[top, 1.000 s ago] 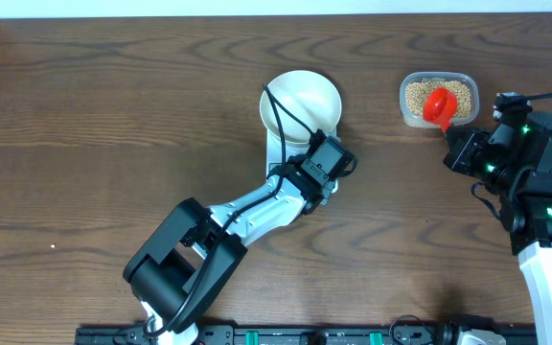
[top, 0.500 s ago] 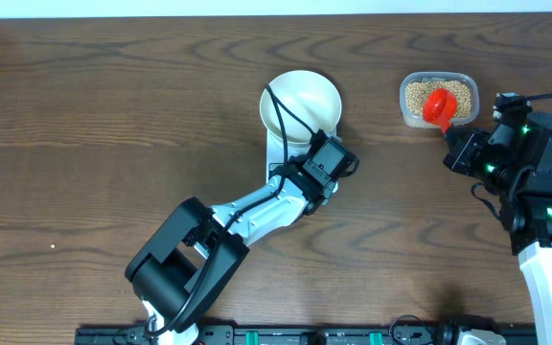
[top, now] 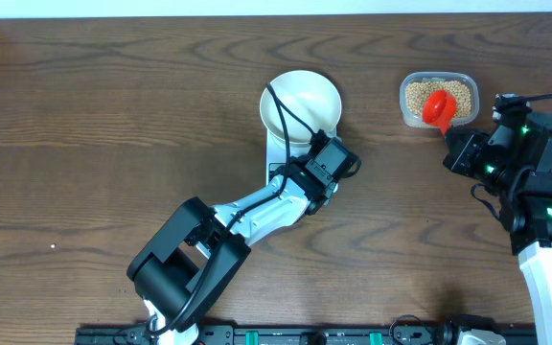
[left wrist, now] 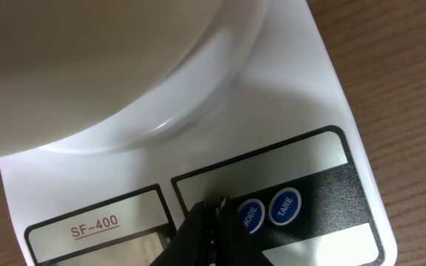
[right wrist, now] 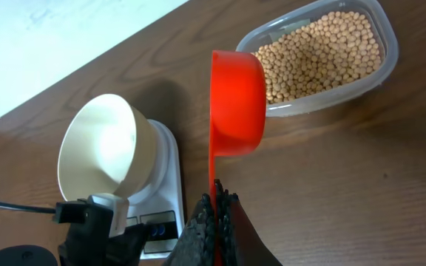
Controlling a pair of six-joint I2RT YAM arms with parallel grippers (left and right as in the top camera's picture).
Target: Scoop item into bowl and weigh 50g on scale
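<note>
The white bowl stands empty on the white scale; both also show in the right wrist view, the bowl on the scale. My left gripper is shut, its tips on the scale's front panel just left of the blue MODE button, with the TARE button beside it. My right gripper is shut on the handle of a red scoop, held over the near edge of the clear tub of tan beans.
The clear tub sits at the back right of the wooden table. The left arm stretches diagonally from the front edge to the scale. The right arm's body fills the right side.
</note>
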